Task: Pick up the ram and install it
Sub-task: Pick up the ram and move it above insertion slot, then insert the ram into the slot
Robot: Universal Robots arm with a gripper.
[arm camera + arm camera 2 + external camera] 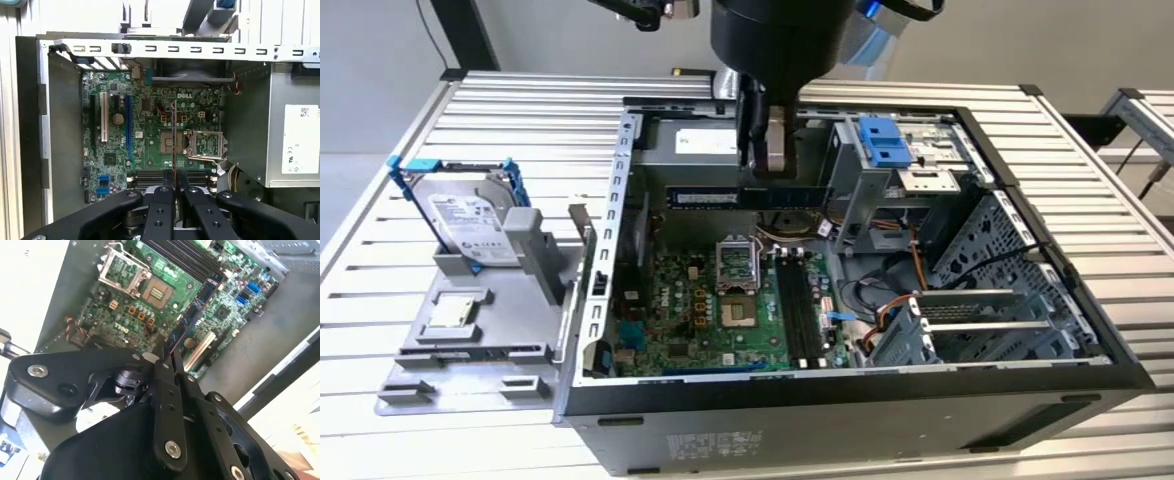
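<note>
Now the gripper [774, 172] pinches the ram [711, 197], high over the motherboard [678, 300]. The ram's long side lies across the black slots [801, 315], not along them.

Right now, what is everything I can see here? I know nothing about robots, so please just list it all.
table: one, silver slats, under everything
computer case: one, black and grey, open, on the table
motherboard: one, green, inside the case
memory slots: several, black, side by side on the motherboard
holder: one, grey, on the table at the exterior view's left
hard drive: one, silver in a blue frame, upright in the holder
chip: one, silver, small and square, flat on the holder
ram: one, grey-bluish, held above the motherboard
gripper: one, black, shut on the ram
</note>
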